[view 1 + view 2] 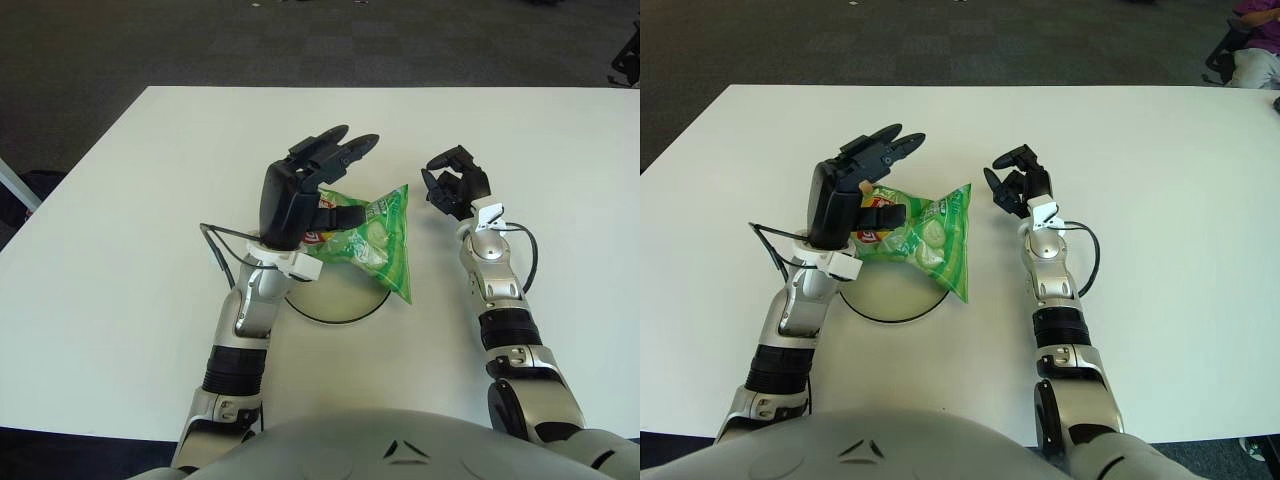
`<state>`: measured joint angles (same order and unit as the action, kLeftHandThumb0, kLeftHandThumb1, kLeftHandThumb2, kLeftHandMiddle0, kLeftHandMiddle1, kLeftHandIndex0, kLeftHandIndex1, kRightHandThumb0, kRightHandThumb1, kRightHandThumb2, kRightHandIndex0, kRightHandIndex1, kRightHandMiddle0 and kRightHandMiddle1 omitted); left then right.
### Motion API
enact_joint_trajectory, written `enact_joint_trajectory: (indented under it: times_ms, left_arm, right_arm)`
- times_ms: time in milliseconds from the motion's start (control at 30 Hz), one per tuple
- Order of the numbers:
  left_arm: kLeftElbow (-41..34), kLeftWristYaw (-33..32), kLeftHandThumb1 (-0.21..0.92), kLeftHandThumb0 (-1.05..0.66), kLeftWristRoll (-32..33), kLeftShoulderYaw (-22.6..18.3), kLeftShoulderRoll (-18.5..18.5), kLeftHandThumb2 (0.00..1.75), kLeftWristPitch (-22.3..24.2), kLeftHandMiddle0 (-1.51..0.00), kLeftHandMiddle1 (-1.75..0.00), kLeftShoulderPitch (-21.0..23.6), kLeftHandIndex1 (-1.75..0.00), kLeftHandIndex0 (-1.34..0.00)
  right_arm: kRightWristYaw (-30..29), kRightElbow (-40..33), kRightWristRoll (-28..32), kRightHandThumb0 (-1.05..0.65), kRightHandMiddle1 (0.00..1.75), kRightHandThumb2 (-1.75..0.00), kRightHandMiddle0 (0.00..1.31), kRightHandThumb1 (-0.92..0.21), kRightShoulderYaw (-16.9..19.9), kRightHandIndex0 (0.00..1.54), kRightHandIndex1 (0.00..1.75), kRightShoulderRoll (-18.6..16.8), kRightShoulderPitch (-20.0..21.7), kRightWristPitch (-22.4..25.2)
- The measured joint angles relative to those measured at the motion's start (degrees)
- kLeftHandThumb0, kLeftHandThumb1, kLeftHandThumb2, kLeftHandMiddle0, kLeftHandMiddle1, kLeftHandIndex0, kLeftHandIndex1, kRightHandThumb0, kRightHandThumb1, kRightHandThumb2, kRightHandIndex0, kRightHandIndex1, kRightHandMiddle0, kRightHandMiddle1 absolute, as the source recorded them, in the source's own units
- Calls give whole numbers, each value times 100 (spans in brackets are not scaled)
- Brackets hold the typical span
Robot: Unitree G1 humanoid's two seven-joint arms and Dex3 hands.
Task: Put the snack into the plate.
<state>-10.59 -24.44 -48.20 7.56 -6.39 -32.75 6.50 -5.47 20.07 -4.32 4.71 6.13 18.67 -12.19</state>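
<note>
A green snack bag lies tilted on a white plate with a dark rim near the table's front centre. My left hand is above the plate's far left side. Its thumb is above the bag's left end without holding it, and its other fingers stretch out to the far right. The bag's lower right corner reaches down past the plate's right rim. My right hand shows to the right of the bag, a little apart from it, fingers curled and holding nothing.
The white table stretches wide on all sides, with its far edge against a dark carpet. A black cable loops beside my left wrist, and another one beside my right forearm.
</note>
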Motion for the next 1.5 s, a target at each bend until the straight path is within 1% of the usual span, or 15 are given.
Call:
enact_joint_trajectory:
  times_ms: [67, 167, 333, 500, 667, 833, 1500]
  left_arm:
    - [-126, -230, 92, -55, -109, 157, 0, 68, 241, -94, -1, -19, -72, -77]
    - [-344, -509, 92, -55, -431, 400, 3, 66, 740, -95, -1, -16, -77, -76]
    - [-717, -634, 92, -55, -708, 710, 15, 65, 1464, -96, -1, 20, -79, -75]
    - [-926, -741, 92, -55, -751, 902, 29, 65, 1879, -96, -1, 119, -80, -75]
    - [-963, -832, 92, -55, -745, 1042, 40, 65, 2105, -96, -1, 188, -80, -75]
    - [-967, -883, 92, -55, -722, 1129, 48, 65, 2234, -96, -1, 229, -81, -75]
    - [-972, -985, 92, -55, -648, 1267, 59, 65, 2410, -96, 0, 294, -81, -74]
  right_arm:
    - [0, 0, 3, -36, 156, -44, 41, -86, 0, 77, 175, 0, 0, -2]
    - [3, 0, 12, -36, 156, -44, 41, -86, 0, 77, 175, 0, 0, -4]
    - [4, 0, 27, -36, 156, -44, 41, -86, 8, 77, 175, 3, 0, -6]
    - [7, 0, 30, -36, 156, -45, 41, -85, 8, 77, 175, 4, 0, -7]
    - [11, 0, 31, -36, 156, -45, 41, -85, 8, 77, 175, 3, 0, -8]
    - [14, 0, 33, -36, 156, -45, 41, -85, 8, 77, 175, 3, 0, -8]
    - [17, 0, 35, -36, 156, -46, 41, -85, 14, 77, 175, 11, 0, -8]
